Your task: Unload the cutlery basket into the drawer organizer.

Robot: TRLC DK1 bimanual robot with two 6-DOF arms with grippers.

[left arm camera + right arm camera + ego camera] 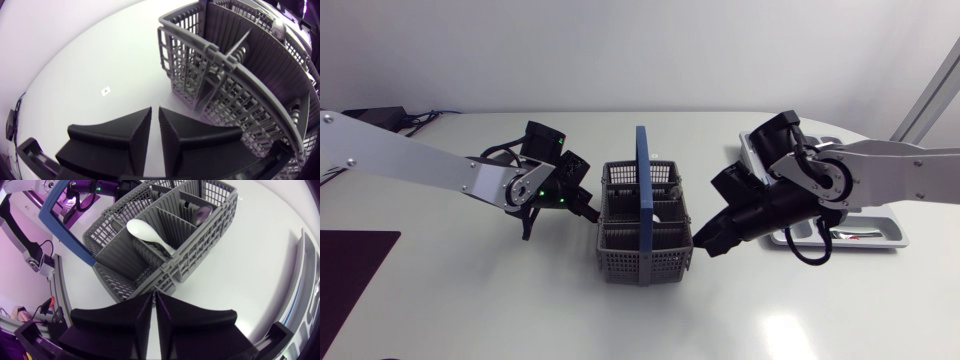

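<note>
Right wrist view: the right gripper [153, 296], fingers pressed together on nothing, sits just short of the cutlery basket [200, 255]. Inside the basket a white spoon [145, 232] leans bowl-up on a divider. It looks like light, stiff, slick plastic, so I'd pinch the neck just under the bowl. The perforated basket seems light enough to skid if nudged. At its far side the left gripper [588, 210] is likewise closed and empty. The drawer organizer [890, 228] lies behind the right arm.
</note>
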